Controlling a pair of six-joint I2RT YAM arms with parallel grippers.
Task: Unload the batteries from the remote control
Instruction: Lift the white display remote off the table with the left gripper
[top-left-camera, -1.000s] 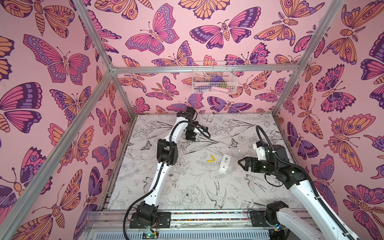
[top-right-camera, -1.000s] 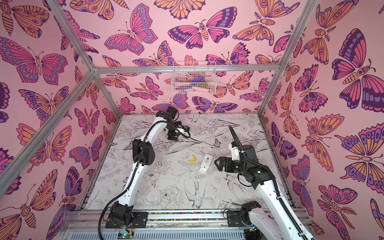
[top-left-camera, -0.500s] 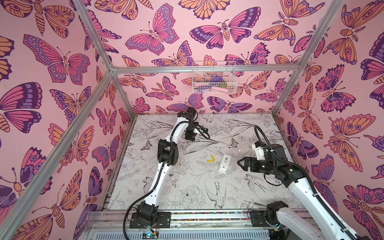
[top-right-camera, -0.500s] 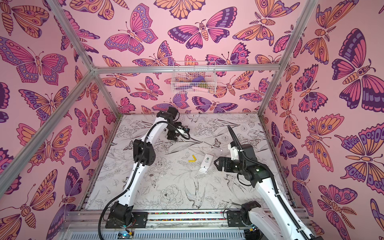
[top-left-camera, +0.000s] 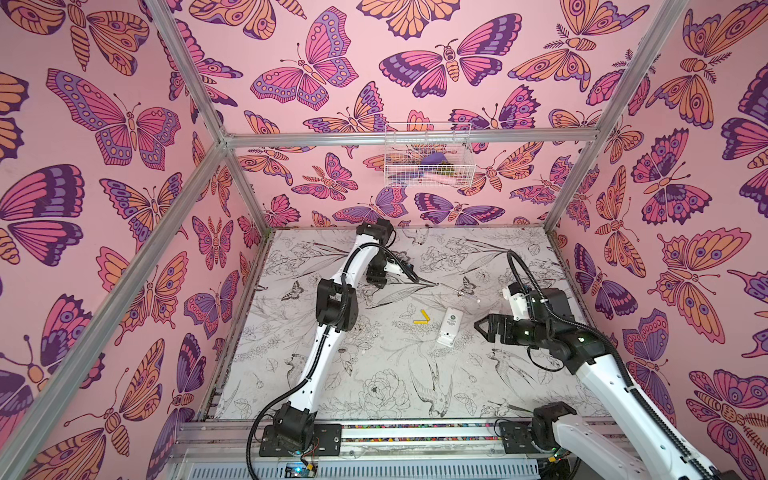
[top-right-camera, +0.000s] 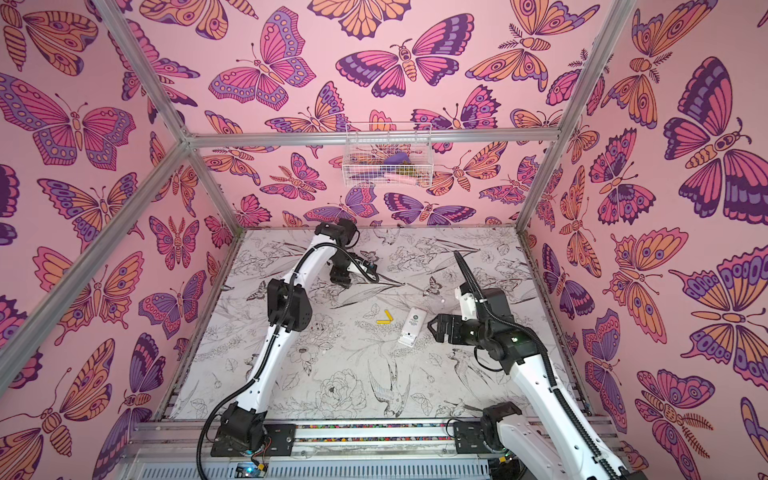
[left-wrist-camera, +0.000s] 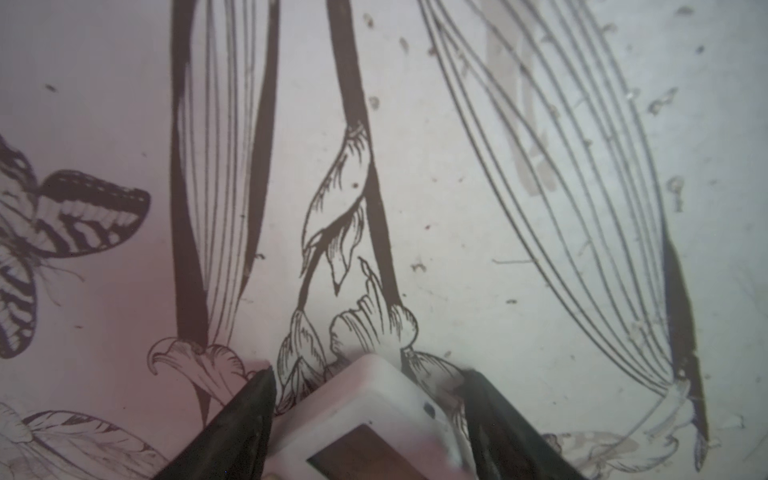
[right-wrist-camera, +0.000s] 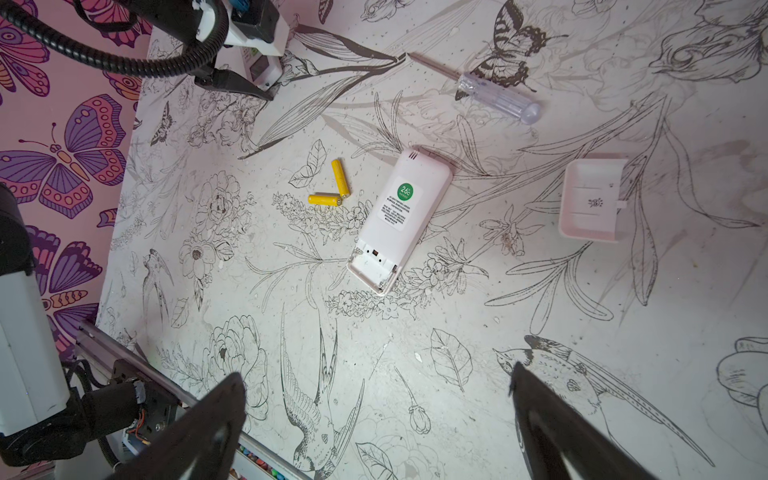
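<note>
Lying loose on the table (top-left-camera: 374, 386), two yellow batteries (right-wrist-camera: 340, 178) meet at one end in a V, just beside the remote (right-wrist-camera: 401, 216). The remote rests back-up with its compartment (right-wrist-camera: 372, 266) uncovered and, in the right wrist view, bare of cells. Its cover (right-wrist-camera: 592, 201) lies well apart, on the opposite side of the remote from the batteries. A screwdriver (right-wrist-camera: 494, 93) lies farther off, toward the back wall. No black cells show in any view.

Right hand (right-wrist-camera: 376, 372): jaws at full spread with nothing between them, hovering above the table near the remote, on the cover's side.

Left hand (left-wrist-camera: 370, 370): at the far end of the table, jaws set either side of a white device (left-wrist-camera: 365, 415) with a dark rectangular window. They stand close against its sides, but whether they press on it cannot be told.

Progress, as judged: this remote appears fully unloaded, with two cells out and the cover off. What remains probably concerns the white device under the left hand, which may hold the cells not seen. What its window shows is too blurred to say.
</note>
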